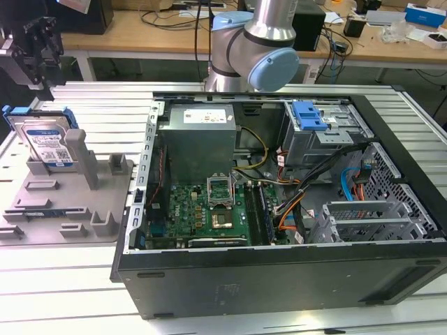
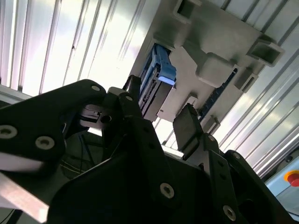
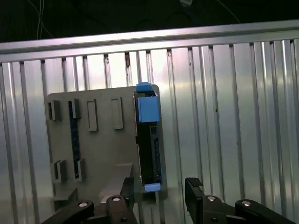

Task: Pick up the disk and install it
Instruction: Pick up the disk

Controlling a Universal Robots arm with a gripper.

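Fingers [image 3: 194,187]: spread wide, released, nothing between the pads. The gap is wider than the disk's thin edge. No contact with anything visible.

Gripper [image 1: 33,66]: in the exterior view it hangs in open air at about 12 o'clock of the disk [image 1: 47,143], with a clear gap between the two.

Disk: stands on edge in the grey fixture [image 1: 70,199], label toward the exterior camera, blue bracket round its rim. It sits at about 9 o'clock of the case [image 1: 279,279], well apart from the case wall. In the first wrist view the disk [image 3: 148,140] shows edge-on, in line with the gap between the fingers and nearer one finger than the other. In the second wrist view the disk [image 2: 156,84] lies beyond the open tips.

Edges: a grey post [image 1: 77,153] stands just beside the disk at 3 o'clock; cannot tell if they touch. The disk's top edge carries blue bracket parts. In the first wrist view, the face turned away from the fixture's blocks borders bare slatted table [image 3: 233,121].

Room: the case is open on top, boards and cables exposed. A blue latch [image 1: 309,115] sits on the drive cage toward the case's 1 o'clock corner. The arm [image 1: 262,42] rises at 12 o'clock of the case.
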